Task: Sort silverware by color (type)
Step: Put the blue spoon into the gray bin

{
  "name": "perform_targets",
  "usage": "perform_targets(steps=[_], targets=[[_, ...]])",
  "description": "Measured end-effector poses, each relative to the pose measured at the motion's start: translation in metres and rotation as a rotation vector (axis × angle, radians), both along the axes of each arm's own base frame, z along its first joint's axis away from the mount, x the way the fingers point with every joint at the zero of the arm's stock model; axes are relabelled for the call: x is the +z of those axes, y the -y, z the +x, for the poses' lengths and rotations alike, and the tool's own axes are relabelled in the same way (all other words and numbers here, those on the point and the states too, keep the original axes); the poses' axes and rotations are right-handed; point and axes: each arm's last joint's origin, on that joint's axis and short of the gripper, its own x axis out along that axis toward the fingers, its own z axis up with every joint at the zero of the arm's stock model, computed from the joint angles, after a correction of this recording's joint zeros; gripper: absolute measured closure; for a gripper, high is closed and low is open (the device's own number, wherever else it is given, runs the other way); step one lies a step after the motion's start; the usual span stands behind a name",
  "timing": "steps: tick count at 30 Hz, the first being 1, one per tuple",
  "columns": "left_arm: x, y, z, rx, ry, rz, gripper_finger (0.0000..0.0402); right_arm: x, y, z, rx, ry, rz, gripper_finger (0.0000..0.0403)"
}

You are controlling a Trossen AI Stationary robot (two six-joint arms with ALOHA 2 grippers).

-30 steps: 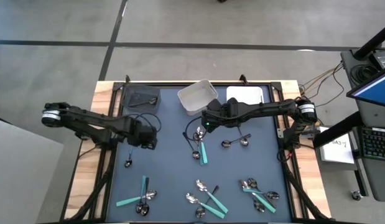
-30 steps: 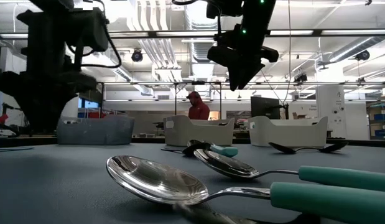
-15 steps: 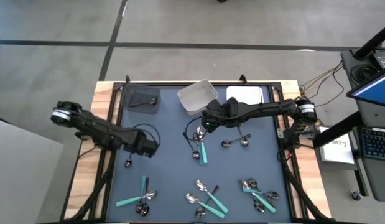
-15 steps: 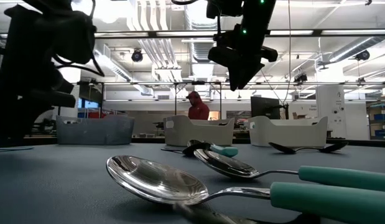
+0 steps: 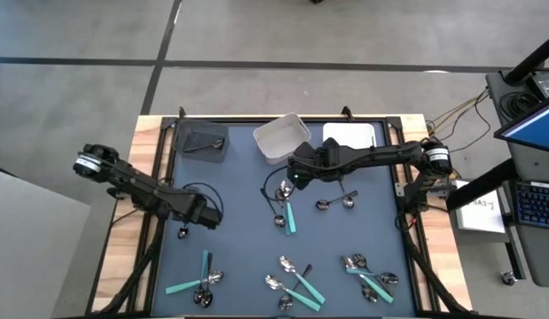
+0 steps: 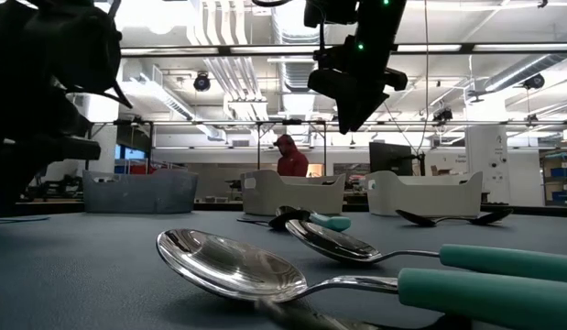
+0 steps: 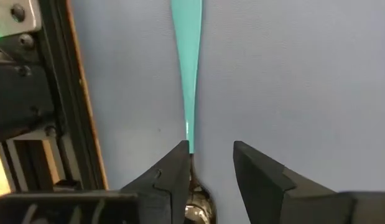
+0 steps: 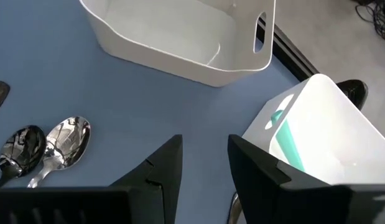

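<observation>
Silverware lies scattered on the dark mat: a teal-handled spoon (image 5: 288,215), two spoons (image 5: 334,203), and clusters near the front (image 5: 206,276) (image 5: 296,282) (image 5: 370,276). My left gripper (image 5: 199,220) is at the mat's left side, next to a small spoon (image 5: 183,232). It points down and is open. In the left wrist view a teal-handled utensil (image 7: 187,68) runs away from the fingers, its metal head (image 7: 196,206) beneath them. My right gripper (image 5: 296,175) hangs open over the mat's middle, holding nothing (image 8: 204,168). My left gripper stands open over the utensil, pointing down, with its fingers along the handle. One finger (image 7: 170,177) shows just beside the thin neck (image 7: 191,142) where the handle meets the head. I cannot tell whether that finger touches it. The utensil lies flat on the mat.
A tilted white bin (image 5: 281,137) and a second white bin (image 5: 349,135) holding something teal (image 8: 285,142) stand at the far edge. A dark grey bin (image 5: 203,142) sits at the far left. The table's black side rail (image 7: 61,112) runs close to my left gripper.
My left gripper has moved toward the table's near edge and a little toward its left edge. It has sunk lower and rolled about its own axis. It now stands beside the small spoon at the mat's left side.
</observation>
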Motion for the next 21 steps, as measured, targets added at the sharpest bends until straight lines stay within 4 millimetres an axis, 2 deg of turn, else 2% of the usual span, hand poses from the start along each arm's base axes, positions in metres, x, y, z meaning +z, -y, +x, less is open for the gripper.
perform_targets(steps=[10,21], targets=[[-0.018,-0.002,-0.011,0.064,-0.014,-0.028,0.0343,0.0,0.0,0.0,0.003,-0.002,-0.001,0.0282],[-0.023,-0.003,-0.014,0.058,-0.014,-0.035,0.0354,0.0,0.0,0.0,0.003,-0.002,-0.001,0.0282]])
